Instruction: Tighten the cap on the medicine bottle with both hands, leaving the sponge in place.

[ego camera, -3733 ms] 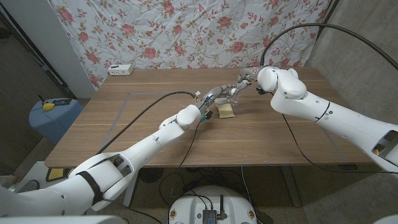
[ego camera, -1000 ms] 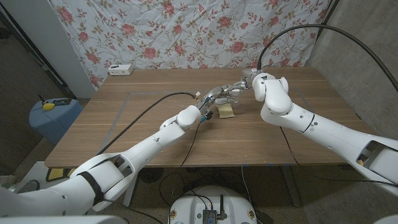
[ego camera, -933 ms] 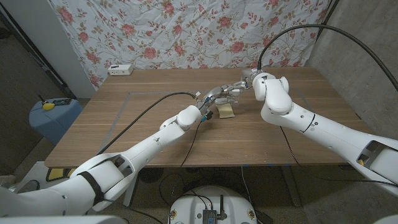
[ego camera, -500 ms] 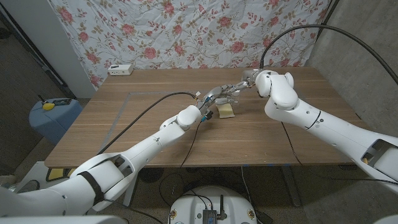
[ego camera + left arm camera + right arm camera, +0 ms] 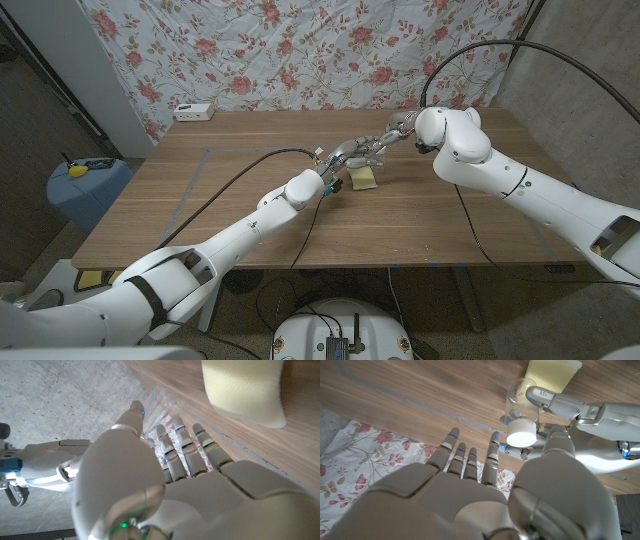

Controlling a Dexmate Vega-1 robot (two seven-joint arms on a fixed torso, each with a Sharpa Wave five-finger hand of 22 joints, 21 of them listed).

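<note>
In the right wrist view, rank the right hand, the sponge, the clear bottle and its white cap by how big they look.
1. right hand, largest by far, though it sits nearest the camera.
2. sponge and bottle: look about alike; the sponge is cut off by the picture's edge, so unranked.
3. white cap, smallest.

Both my arms are glossy white, built of rounded shells with dark seams at the joints; the left arm (image 5: 230,235) wears a black band near the shoulder. A black cable runs along each arm, the right arm's (image 5: 520,185) looping high above it. My left hand (image 5: 165,485) and right hand (image 5: 470,495) have pale grey segmented fingers with small blue marks, and a green light glows at the left wrist.
</note>
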